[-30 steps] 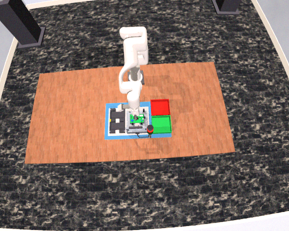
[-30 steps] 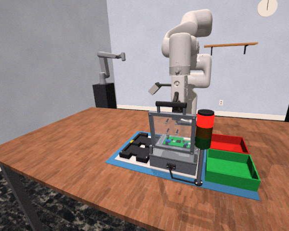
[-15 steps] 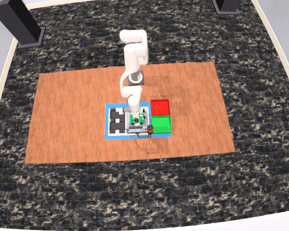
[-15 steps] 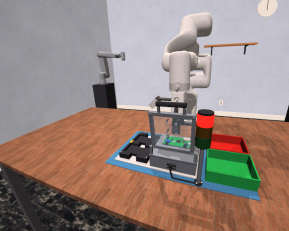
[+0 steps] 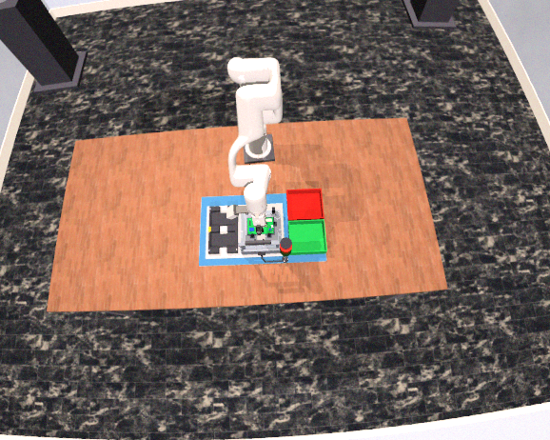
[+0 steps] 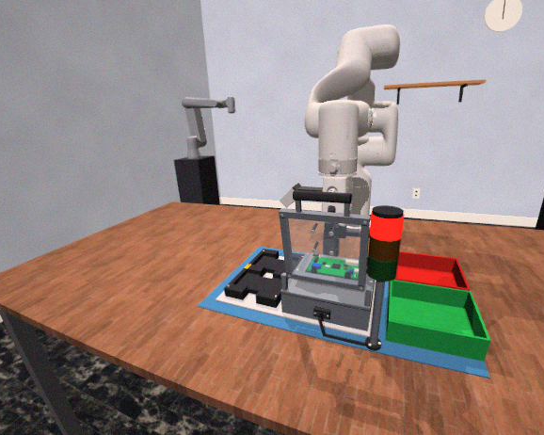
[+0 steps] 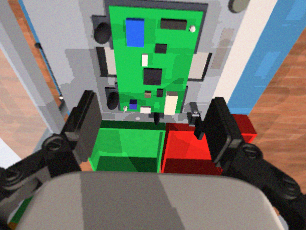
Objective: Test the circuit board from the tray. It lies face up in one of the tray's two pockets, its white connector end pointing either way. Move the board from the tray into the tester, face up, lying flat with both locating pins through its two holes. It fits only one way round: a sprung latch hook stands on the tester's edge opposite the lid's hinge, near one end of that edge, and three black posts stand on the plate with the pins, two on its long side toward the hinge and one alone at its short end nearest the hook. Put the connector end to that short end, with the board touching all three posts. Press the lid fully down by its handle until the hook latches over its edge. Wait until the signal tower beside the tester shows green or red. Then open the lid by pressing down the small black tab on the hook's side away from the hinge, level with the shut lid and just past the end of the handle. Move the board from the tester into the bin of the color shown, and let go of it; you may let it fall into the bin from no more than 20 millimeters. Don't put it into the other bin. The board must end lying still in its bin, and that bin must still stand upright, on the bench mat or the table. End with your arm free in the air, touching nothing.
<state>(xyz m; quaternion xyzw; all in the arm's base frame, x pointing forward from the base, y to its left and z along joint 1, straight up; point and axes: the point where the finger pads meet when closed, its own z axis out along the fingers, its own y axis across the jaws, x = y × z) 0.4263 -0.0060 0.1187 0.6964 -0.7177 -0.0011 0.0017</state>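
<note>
The green circuit board (image 7: 152,60) lies face up on the tester's plate (image 6: 332,267), its white connector end (image 7: 171,103) toward the bins. It also shows in the overhead view (image 5: 260,228). The tester's clear lid (image 6: 323,245) stands open and upright, with its black handle (image 6: 322,195) on top. The signal tower (image 6: 386,245) shows its top band lit red. My gripper (image 7: 153,107) is open and empty. It hangs above the board's connector end, behind the lid (image 6: 332,233), one finger to each side.
The red bin (image 6: 429,270) and green bin (image 6: 434,320) stand side by side to the right of the tester; both look empty. The black tray (image 6: 260,282) lies to its left on the blue mat. The tower's cable (image 6: 340,336) runs along the tester's front.
</note>
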